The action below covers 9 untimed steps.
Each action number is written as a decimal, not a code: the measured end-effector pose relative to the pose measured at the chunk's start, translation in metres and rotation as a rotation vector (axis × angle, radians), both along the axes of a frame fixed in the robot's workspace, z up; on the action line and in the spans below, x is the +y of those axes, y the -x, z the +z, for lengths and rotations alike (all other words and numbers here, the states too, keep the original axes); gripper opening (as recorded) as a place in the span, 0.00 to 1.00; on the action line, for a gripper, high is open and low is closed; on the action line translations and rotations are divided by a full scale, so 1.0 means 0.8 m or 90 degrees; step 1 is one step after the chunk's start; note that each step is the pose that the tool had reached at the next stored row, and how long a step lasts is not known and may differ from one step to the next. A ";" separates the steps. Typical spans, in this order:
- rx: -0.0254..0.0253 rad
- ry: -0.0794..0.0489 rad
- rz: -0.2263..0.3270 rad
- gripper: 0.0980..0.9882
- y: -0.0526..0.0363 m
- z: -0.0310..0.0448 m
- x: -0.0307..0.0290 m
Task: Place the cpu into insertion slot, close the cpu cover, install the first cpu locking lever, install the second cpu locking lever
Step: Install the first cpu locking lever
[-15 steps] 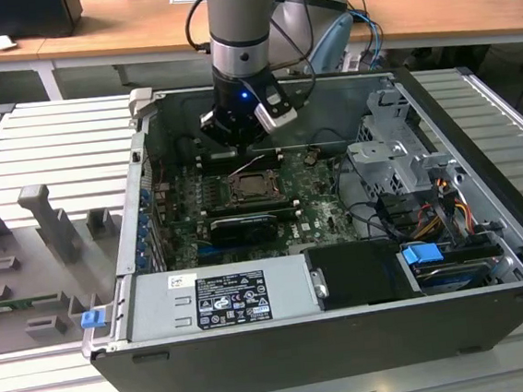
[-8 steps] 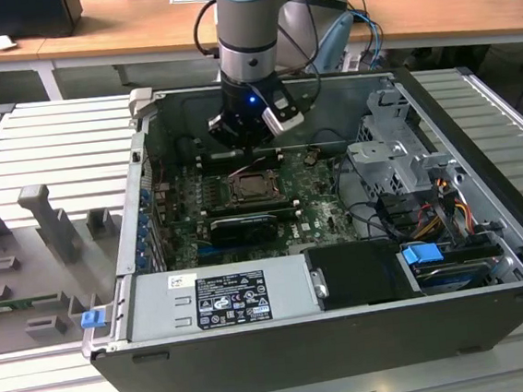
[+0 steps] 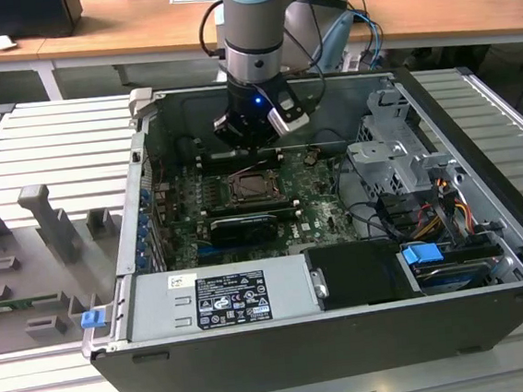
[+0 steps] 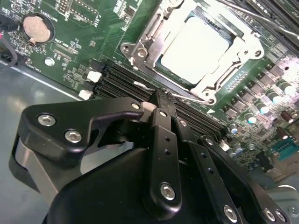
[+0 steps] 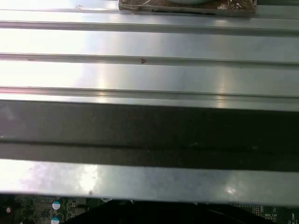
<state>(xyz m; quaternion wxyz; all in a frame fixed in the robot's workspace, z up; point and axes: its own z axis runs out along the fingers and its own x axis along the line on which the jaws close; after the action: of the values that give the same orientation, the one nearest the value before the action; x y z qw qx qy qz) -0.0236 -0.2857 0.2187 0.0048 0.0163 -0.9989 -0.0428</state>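
While cpu [image 4: 194, 49] sits in socket, end effector [image 4: 156, 100] fingers pressed together, holding nothing.

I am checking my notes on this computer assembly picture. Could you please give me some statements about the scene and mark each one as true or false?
1. The cpu already sits in the insertion slot. True.
2. The cpu cover is closed down flat over the chip. True, as far as the second wrist view shows: its frame lies around the chip.
3. The pincer is carrying the cpu. False: the chip lies in the socket, apart from the pincer.
4. The pincer is outside the computer case, over the slatted table. False: in the exterior view it hangs inside the open case above the green board.
5. The grey power supply lies at the case's near edge in the exterior view. True.
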 end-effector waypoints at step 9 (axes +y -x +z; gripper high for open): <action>-0.0001 -0.002 0.000 0.01 -0.008 -0.0024 0.0000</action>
<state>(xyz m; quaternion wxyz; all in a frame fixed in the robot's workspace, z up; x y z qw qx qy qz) -0.0174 -0.2857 0.2167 0.0047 0.0160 -0.9989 -0.0445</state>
